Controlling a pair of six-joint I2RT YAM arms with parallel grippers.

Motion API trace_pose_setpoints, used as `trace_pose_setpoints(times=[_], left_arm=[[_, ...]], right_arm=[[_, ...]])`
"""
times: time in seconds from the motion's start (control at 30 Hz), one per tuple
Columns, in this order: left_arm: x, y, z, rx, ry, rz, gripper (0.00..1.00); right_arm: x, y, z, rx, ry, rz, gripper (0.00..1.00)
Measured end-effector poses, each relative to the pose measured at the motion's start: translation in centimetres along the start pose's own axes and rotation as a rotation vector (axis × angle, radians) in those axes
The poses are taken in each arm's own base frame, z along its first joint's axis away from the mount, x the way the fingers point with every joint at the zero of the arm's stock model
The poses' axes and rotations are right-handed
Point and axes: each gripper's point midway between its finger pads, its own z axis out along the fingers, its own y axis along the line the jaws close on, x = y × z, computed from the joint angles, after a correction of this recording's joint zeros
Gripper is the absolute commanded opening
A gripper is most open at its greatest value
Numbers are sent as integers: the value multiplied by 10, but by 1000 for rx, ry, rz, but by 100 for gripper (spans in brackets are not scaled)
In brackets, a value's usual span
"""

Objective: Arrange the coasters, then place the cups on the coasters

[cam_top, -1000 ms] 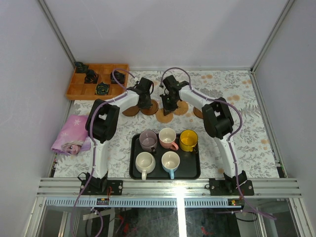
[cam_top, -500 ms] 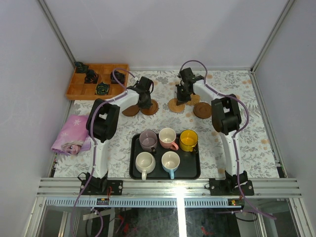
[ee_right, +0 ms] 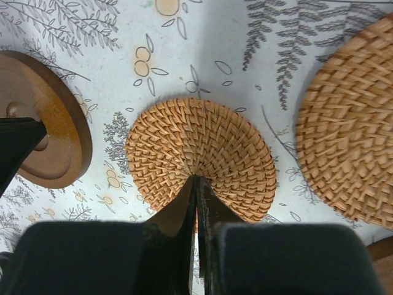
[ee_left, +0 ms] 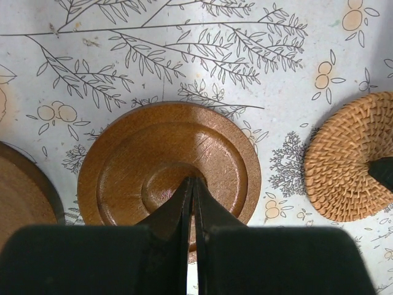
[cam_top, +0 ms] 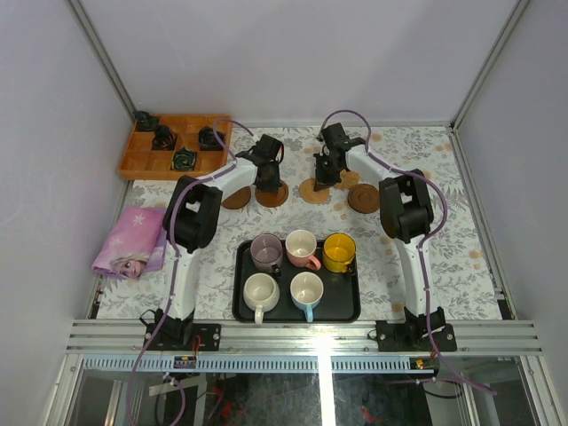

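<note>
Table with a floral cover. Black tray at near centre, five cups inside it in two rows; none has moved in the last second. Compartmented wooden box at far left and pink cloth at the left edge, both as before. Coasters in a loose row across the far middle, beyond the tray, apart from the cups. Right arm keeps much the same bent reach. Right gripper closed with nothing between the fingers, tips pressing a woven coaster that now lies farther and more to the right. Left gripper also closed, tips on the centre of a ringed wooden coaster, shifted slightly right
</note>
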Motion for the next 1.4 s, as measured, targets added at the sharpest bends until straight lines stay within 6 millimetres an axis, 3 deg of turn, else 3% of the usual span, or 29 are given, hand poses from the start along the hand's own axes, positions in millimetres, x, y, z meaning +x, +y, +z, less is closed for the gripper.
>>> trace_pose_setpoints(times=[0.27, 0.47, 0.7, 0.87, 1.0, 1.17, 1.3, 1.4], left_arm=[[0, -2, 1, 9, 6, 9, 0], [0, -2, 0, 8, 5, 10, 0], [-1, -2, -3, 4, 6, 15, 0], [-3, -3, -19, -2, 9, 21, 0], [-21, -8, -44, 9, -55, 21, 0], [-36, -1, -75, -17, -130, 19, 0], [-31, 13, -80, -45, -128, 9, 0], [-20, 25, -77, -69, -104, 2, 0]], right_arm=[[4, 20, 4, -21, 21, -30, 1], [7, 23, 3, -13, 35, -42, 4], [-22, 26, -14, 16, -36, -88, 9], [-37, 21, -30, 47, -89, -101, 13], [-51, 2, -43, 78, -127, -73, 13], [-67, -47, -51, 155, -151, -1, 11], [-80, -78, -49, 202, -162, 38, 10], [-81, -90, -41, 220, -155, 48, 10]])
